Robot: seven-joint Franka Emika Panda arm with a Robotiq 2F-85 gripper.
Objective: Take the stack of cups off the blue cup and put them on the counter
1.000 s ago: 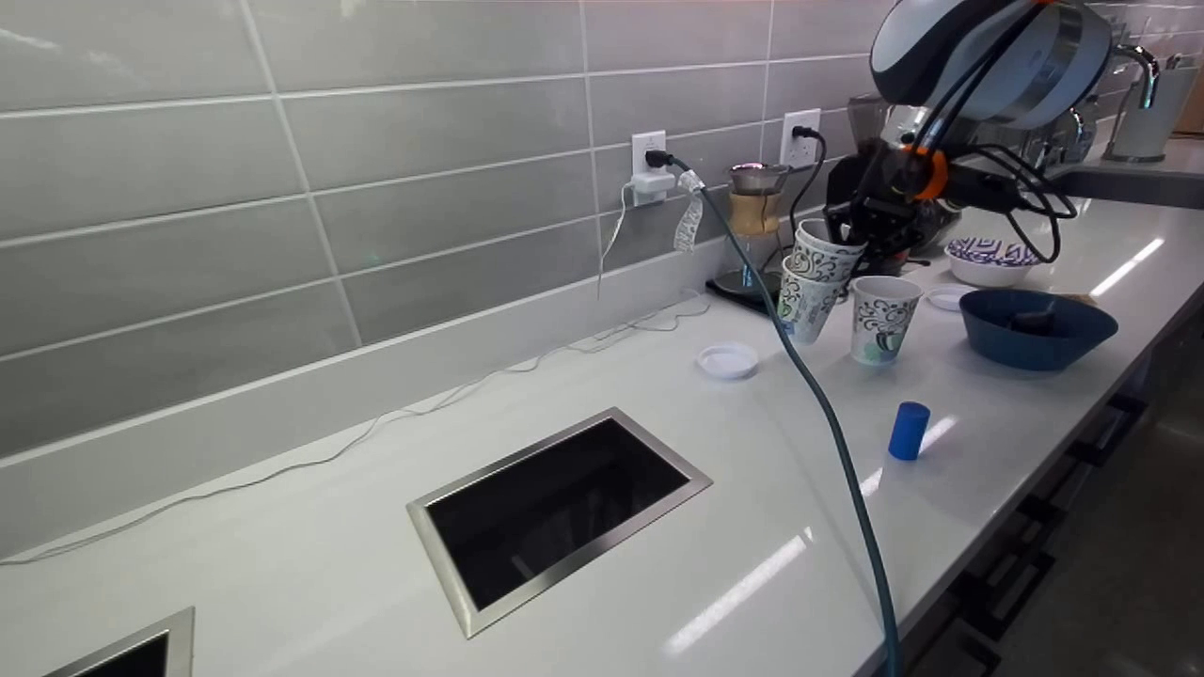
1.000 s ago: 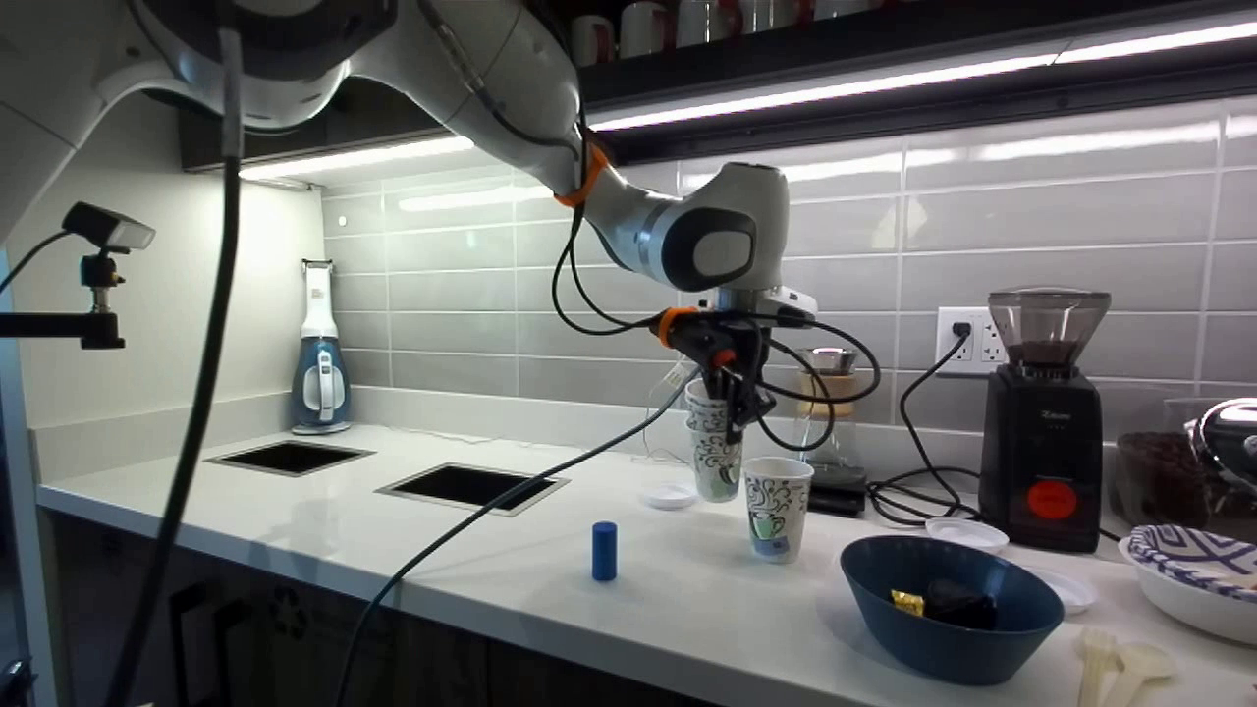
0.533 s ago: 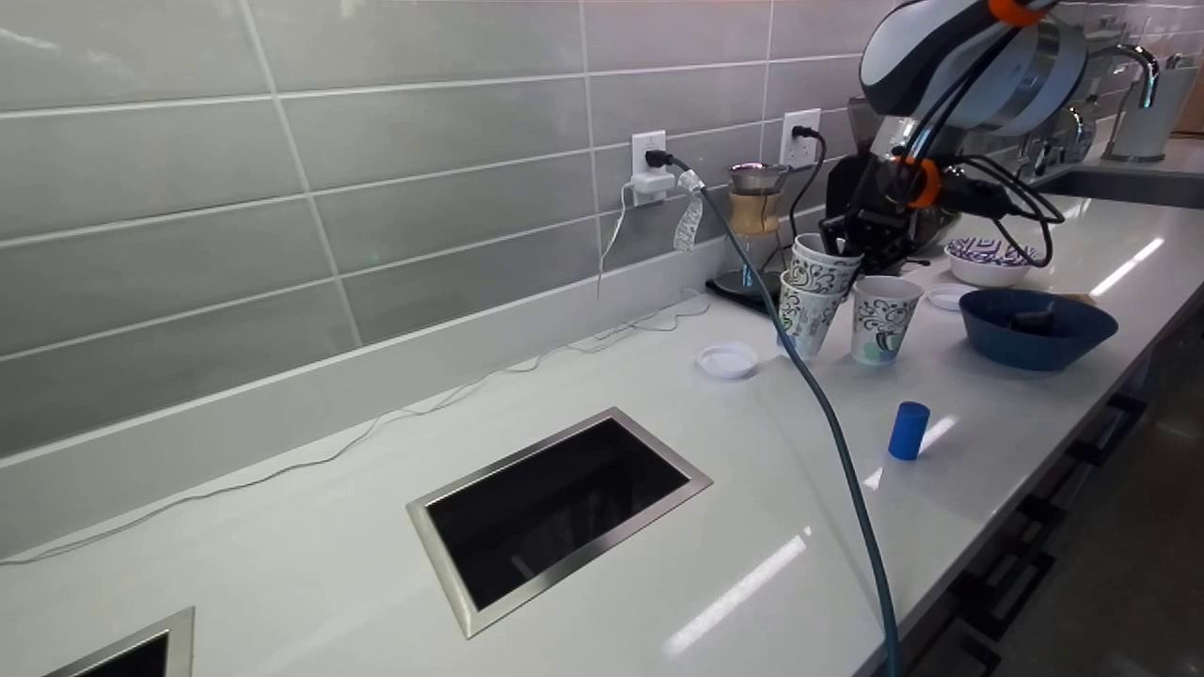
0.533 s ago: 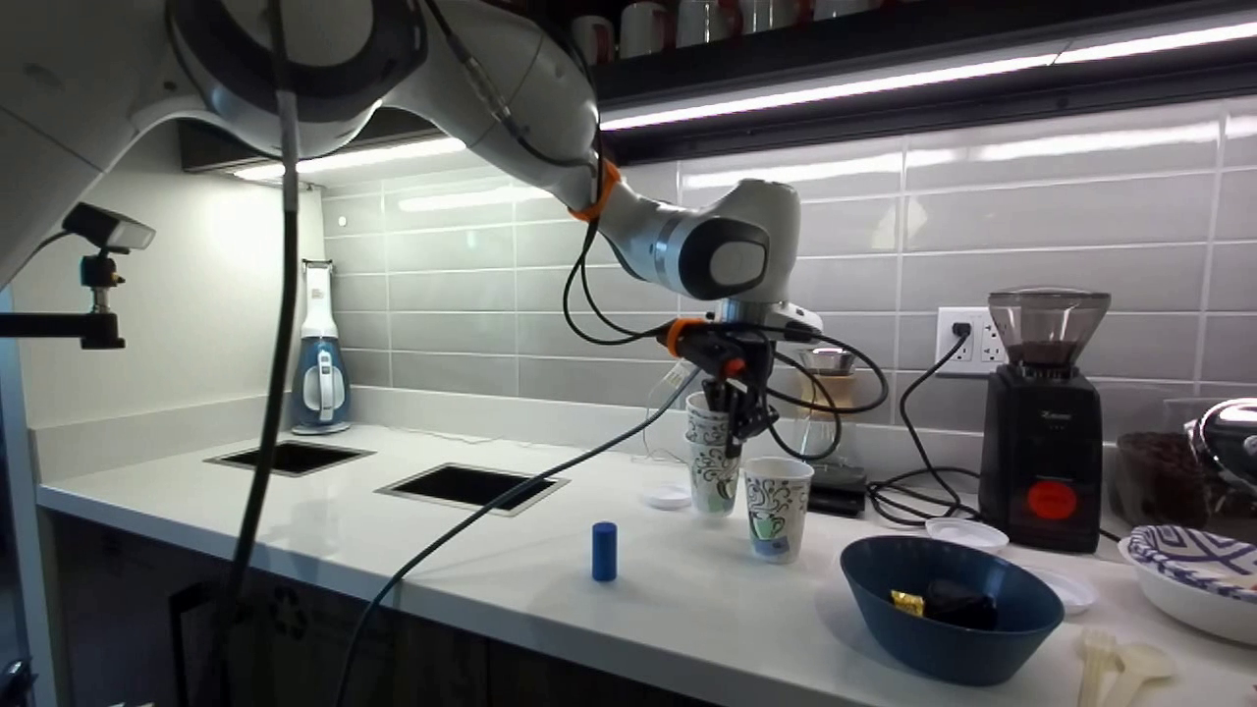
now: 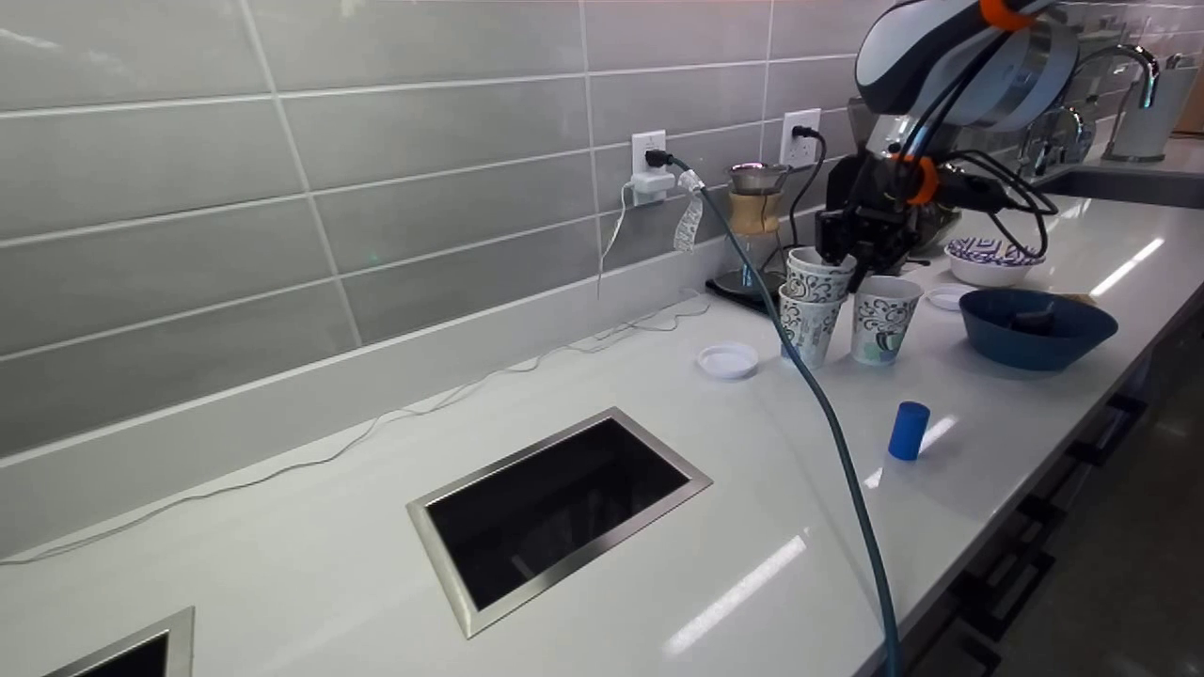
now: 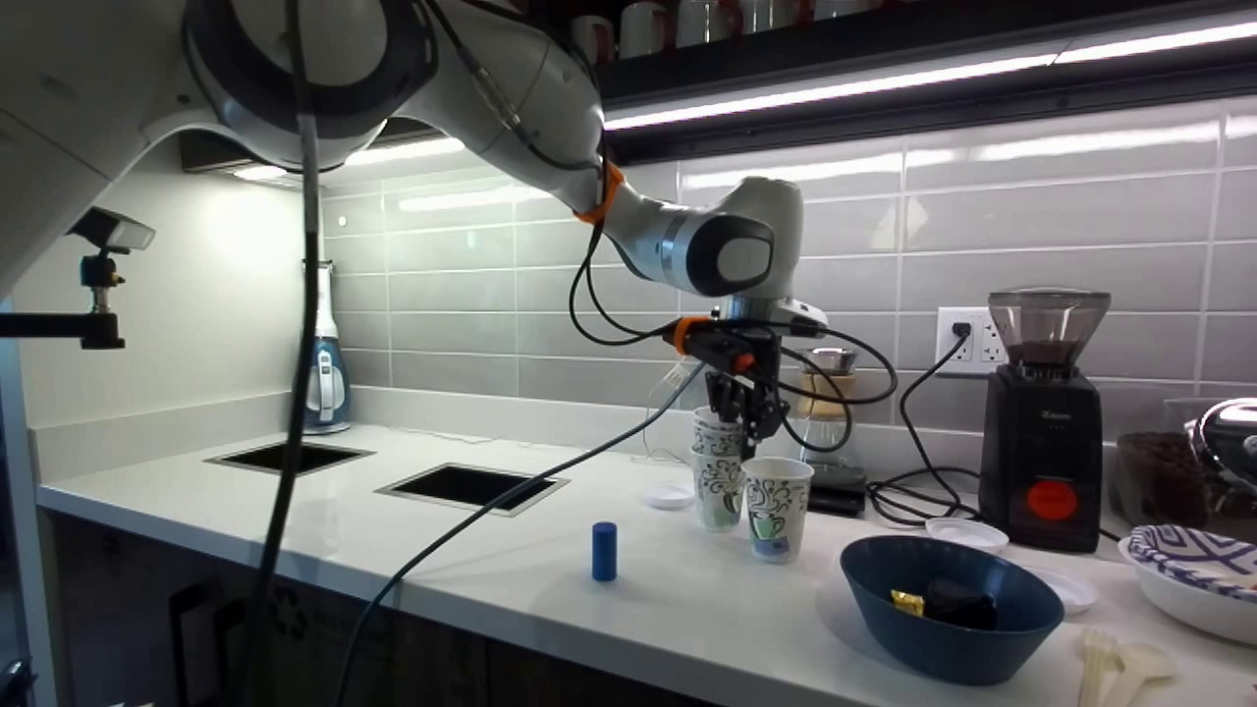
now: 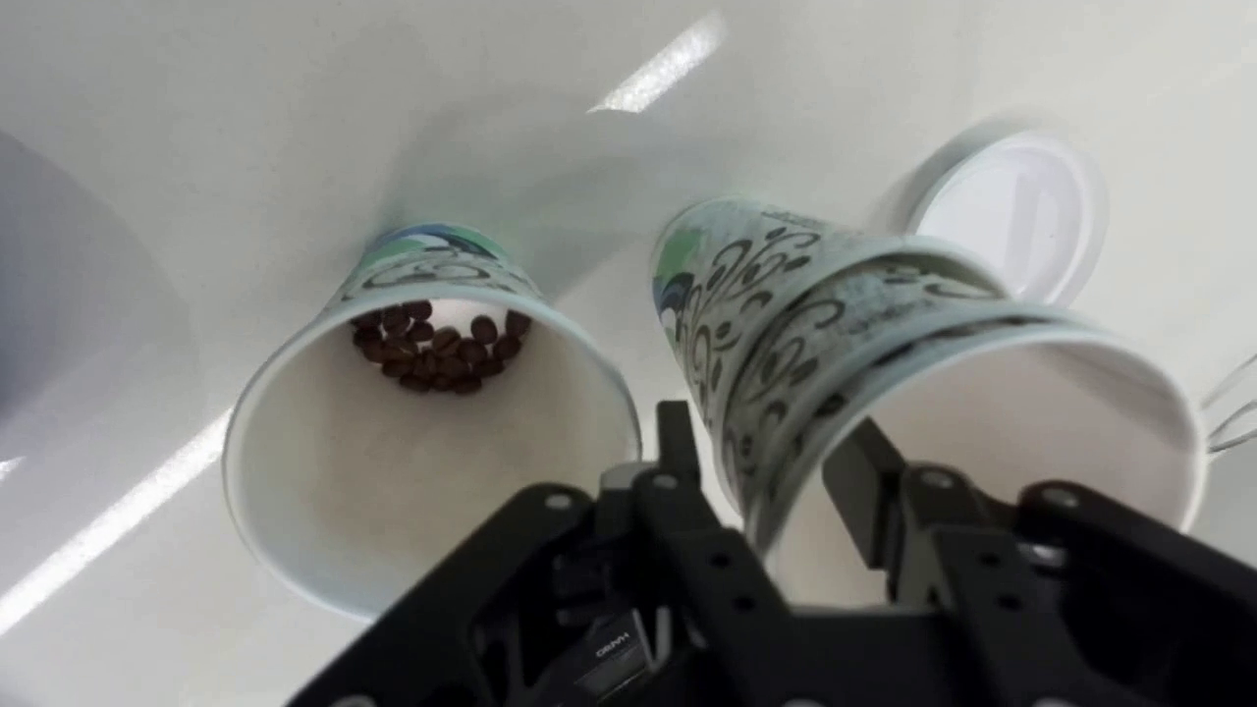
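We find the gripper (image 7: pixel 771 437) spread, one finger inside the stack of cups (image 7: pixel 845 324), one outside, clamping nothing. In an exterior view a green cable (image 5: pixel 841 440) partly hides the stack, upright on the glossy counter (image 5: pixel 329 564). Just beside the stack stands a patterned cup (image 7: pixel 422 466); farther from the stack, a blue cylinder (image 6: pixel 604 552). Well away from it, we cannot read the blurred lettering on a grinder (image 6: pixel 1041 452) before grey wall tiles (image 6: pixel 1070 206).

Got the hand (image 7: pixel 768 462) around 5 o'clock, fingers (image 7: pixel 864 486) apart, one inside the stack of cups (image 7: pixel 845 329) at 3, one outside; patterned cup (image 7: pixel 393 471) at 8 has coffee beans (image 7: pixel 442 363) inside; white lid (image 7: pixel 1011 221) at 2 on the tabletop (image 7: pixel 835 98).
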